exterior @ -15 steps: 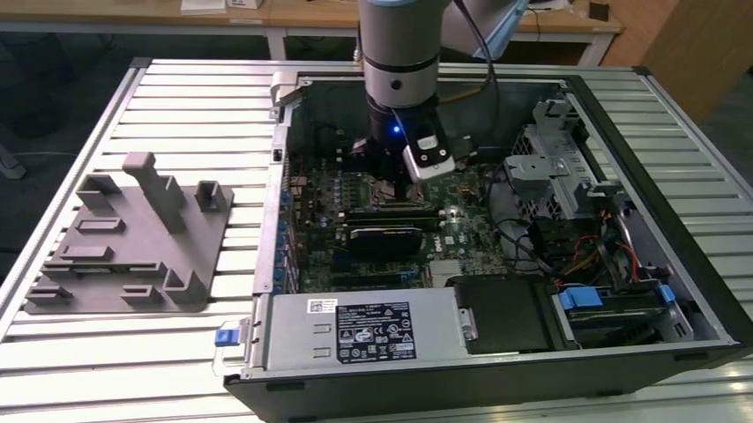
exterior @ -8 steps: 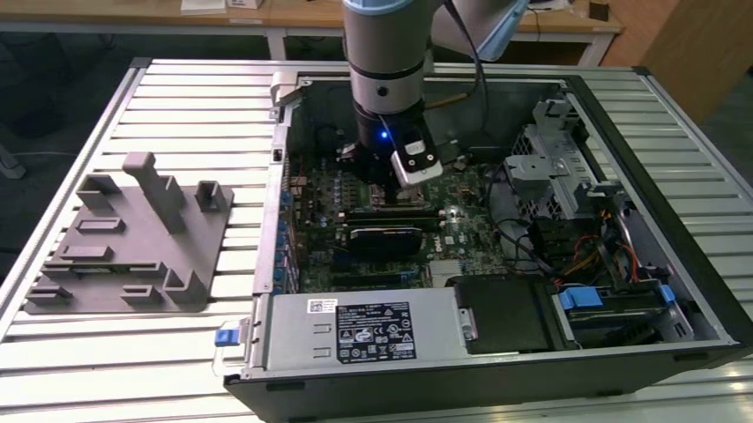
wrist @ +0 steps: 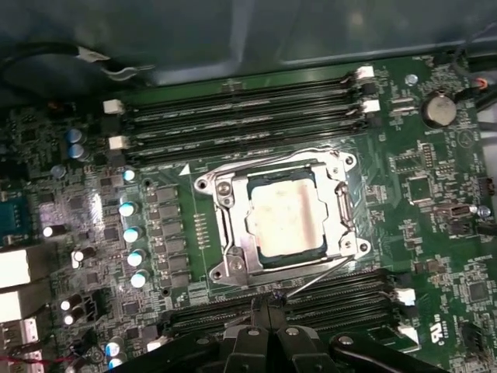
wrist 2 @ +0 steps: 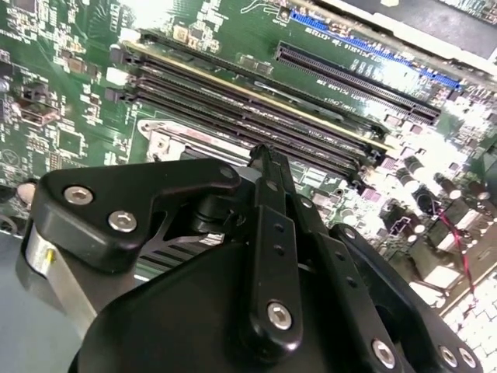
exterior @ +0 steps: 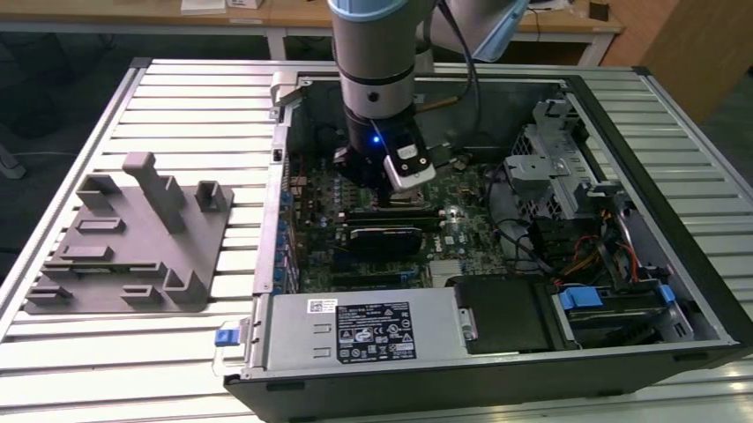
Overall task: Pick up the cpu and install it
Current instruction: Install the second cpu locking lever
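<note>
In the first wrist view the black gripper sits at the bottom centre of the frame, its fingers pressed together with nothing between them, hovering over the lower memory slots. Just beyond it, at mid-frame, the cpu lies flat inside the metal socket frame on the green motherboard. Farther up the frame run more memory slots. In the exterior view the arm reaches down from the top centre into the open computer case, and the grey plastic holder block rests at the left on the slatted table.
</note>
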